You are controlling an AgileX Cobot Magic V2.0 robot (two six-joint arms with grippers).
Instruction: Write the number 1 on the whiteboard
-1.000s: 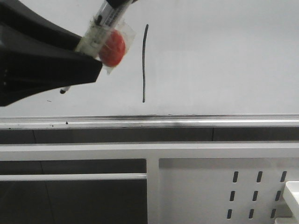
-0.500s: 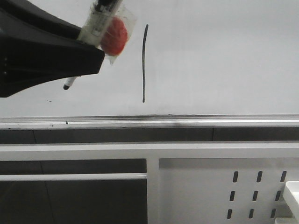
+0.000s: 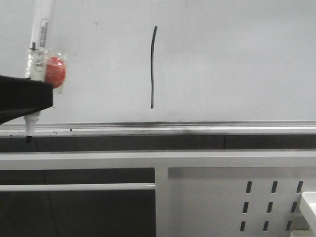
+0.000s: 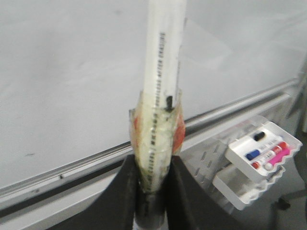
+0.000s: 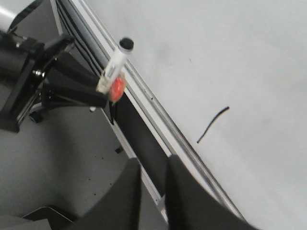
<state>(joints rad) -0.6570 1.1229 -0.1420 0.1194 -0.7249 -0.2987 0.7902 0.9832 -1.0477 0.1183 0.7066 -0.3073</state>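
The number 1 (image 3: 152, 66) is a thin dark near-vertical stroke on the whiteboard (image 3: 232, 59), above its silver rail (image 3: 197, 129). My left gripper (image 3: 35, 101) is at the far left, well clear of the stroke. It is shut on the clear-barrelled marker (image 3: 38, 44) with the red blob (image 3: 55, 71). The marker stands upright, tip down at the rail. The left wrist view shows the marker (image 4: 160, 72) clamped in that gripper (image 4: 152, 165). My right gripper (image 5: 153, 163) has its jaws slightly apart and is empty. Its view shows the stroke (image 5: 213, 124) and the marker (image 5: 114, 67).
A white perforated frame panel (image 3: 237, 197) lies below the rail. Two white trays hang on it, one with several coloured markers (image 4: 263, 147). A corner of a tray (image 3: 310, 202) shows at the front view's right edge.
My left gripper has moved left and down with the marker, away from the stroke. The marker has turned from tilted to upright. The stroke is unchanged.
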